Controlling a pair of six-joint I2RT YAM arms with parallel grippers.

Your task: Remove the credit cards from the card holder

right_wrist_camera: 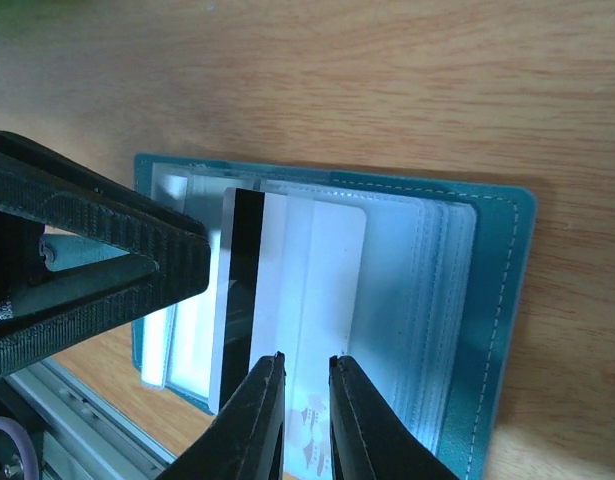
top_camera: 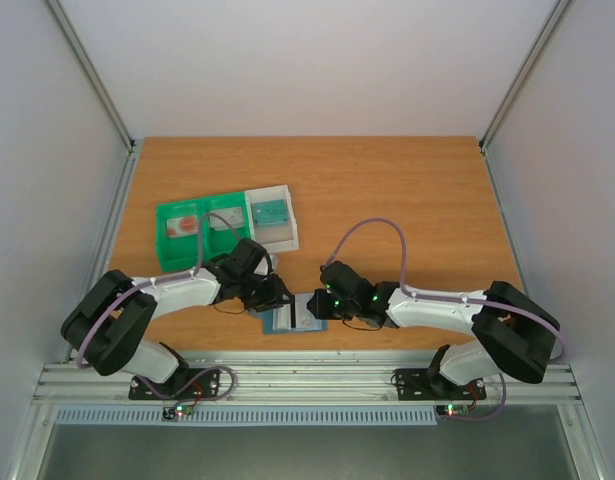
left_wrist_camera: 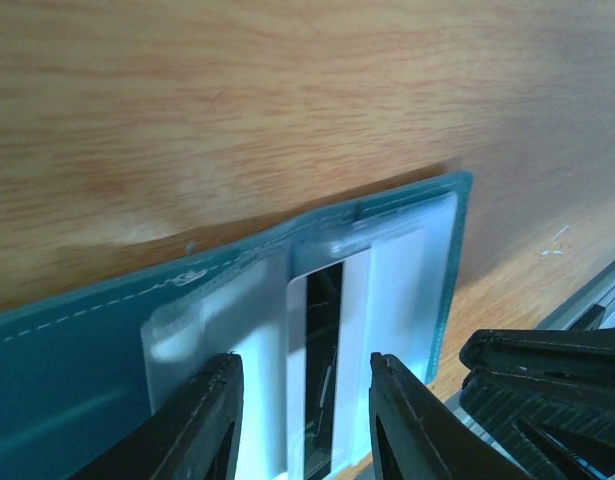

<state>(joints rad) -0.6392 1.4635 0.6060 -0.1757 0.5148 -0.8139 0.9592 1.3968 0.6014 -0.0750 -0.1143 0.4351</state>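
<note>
Right gripper over striped card, long axis running near-far

Lying open and flat, on the near side of the green tray and apart from it: a teal-blue card holder with clear pockets. Partly tucked into one pocket: a white card with a dark stripe.

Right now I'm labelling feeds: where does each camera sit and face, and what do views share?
Top external: above and behind the robot, looking down on the wooden table; left arm and right arm show.
Left wrist: on the left arm, facing down past the open left gripper at a pale, dark-striped plastic credit card.
Right wrist: on the right arm, facing down past the right gripper at that card.
Shared: all three show the flat blue-grey folding card holder.
</note>
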